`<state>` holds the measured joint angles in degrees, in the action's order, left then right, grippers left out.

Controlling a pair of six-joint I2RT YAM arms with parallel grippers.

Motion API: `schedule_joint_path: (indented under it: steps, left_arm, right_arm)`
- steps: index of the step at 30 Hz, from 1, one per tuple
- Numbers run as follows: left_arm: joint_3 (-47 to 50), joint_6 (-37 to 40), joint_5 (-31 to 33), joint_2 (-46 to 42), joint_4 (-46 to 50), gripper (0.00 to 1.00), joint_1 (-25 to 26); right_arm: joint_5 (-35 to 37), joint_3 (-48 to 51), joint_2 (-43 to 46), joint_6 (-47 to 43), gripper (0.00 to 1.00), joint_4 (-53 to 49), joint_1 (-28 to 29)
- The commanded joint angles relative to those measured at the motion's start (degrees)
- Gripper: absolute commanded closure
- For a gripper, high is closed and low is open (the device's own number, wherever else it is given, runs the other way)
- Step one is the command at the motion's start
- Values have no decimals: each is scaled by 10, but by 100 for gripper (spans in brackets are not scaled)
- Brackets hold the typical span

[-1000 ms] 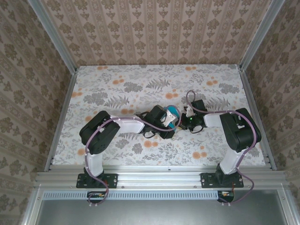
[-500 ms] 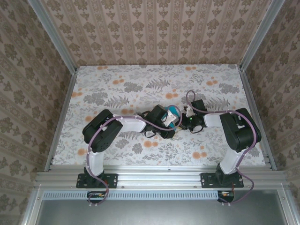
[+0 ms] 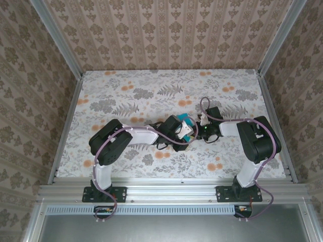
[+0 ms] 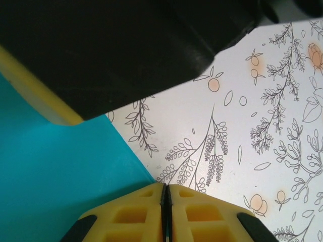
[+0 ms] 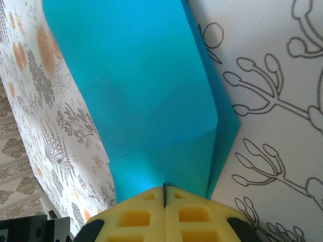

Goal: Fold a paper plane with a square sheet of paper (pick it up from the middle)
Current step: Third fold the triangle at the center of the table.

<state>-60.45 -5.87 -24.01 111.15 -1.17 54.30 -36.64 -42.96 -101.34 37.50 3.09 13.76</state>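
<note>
— What's different now?
— The left claw (image 4: 166, 187) has rolled, turning the square sheet of paper (image 5: 146, 91); less teal faces up.
— Grips?
— Both pinched tight on it, right claw (image 5: 164, 189) too, over mid-counter (image 3: 151, 91). Probably mid-fold.

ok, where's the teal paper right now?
Mid-table in the top view, the square sheet of paper sits between the two wrists, pinched in the right gripper, its corner running into the shut left gripper.

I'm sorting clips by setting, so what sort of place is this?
Likely a robot test enclosure: aluminium frame, wallpapered panels around a floral tabletop, robot arms bolted at its edge.
</note>
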Motion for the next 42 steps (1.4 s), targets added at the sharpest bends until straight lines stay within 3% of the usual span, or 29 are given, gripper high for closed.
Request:
schedule_joint_path:
  steps: [1, 16, 24, 29, 42]
  left_arm:
    - [36, 23, 9, 17, 91, 88, 28]
    - [56, -32, -22, -29, 40, 86, 46]
    - [74, -140, -57, -73, -102, 84, 4]
    - [61, -197, -68, -55, -175, 84, -21]
    - [-6, -167, -28, 25, -91, 84, -24]
  right_arm:
    - [75, 5, -20, -14, 94, -63, -10]
    - [65, 15, -3, -13, 94, -63, -10]
    - [55, 29, 4, -7, 94, -49, -11]
    - [49, 31, 8, -3, 94, -45, -10]
    - [46, 31, 7, 1, 94, -38, -10]
